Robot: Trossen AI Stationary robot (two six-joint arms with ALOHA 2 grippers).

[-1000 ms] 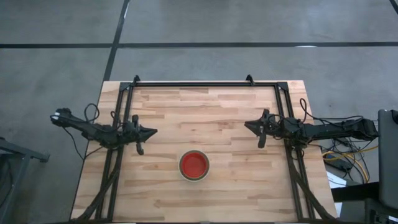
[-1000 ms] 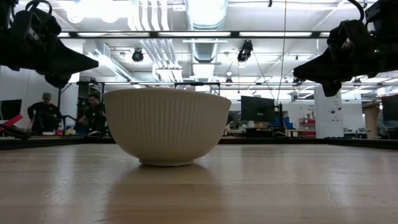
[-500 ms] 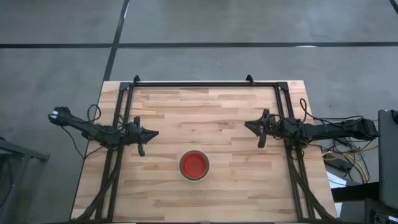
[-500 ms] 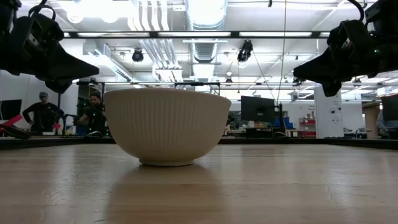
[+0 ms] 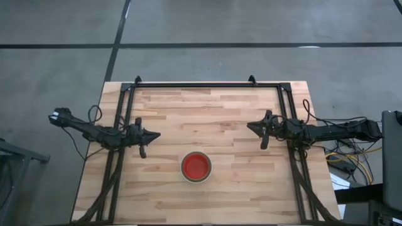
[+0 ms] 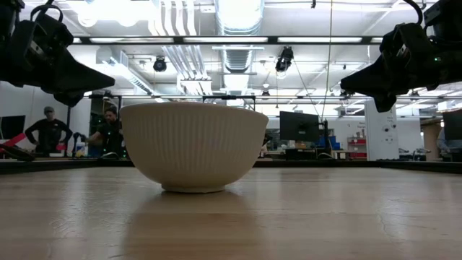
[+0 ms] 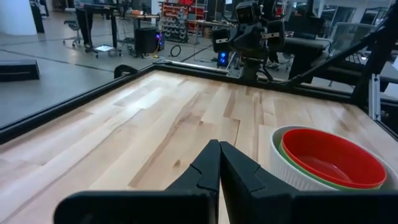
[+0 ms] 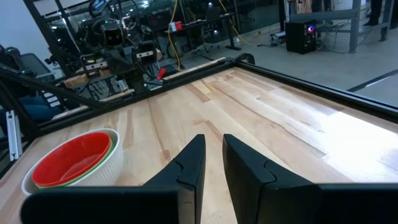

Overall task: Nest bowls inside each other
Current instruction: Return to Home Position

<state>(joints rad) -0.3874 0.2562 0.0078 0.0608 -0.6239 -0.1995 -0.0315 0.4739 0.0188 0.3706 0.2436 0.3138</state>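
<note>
The floor is grey concrete [image 5: 251,25] with thin dark lines [image 5: 201,45] running across it. On it stands a light wooden bench made of planks [image 5: 207,113], with a black metal frame [image 5: 207,84] around its edge. Yellow cables [image 5: 344,158] lie on the floor beside the bench. The room beyond is a big work hall. Long bright lamps [image 6: 144,40] and shiny silver pipes [image 6: 238,18] hang under the ceiling. A dark computer screen [image 6: 297,126] stands far back. A person in dark clothes [image 6: 48,130] and another person [image 6: 108,132] are far off.

Bright overhead lights [image 6: 238,11] — glare, bg soft.
</note>
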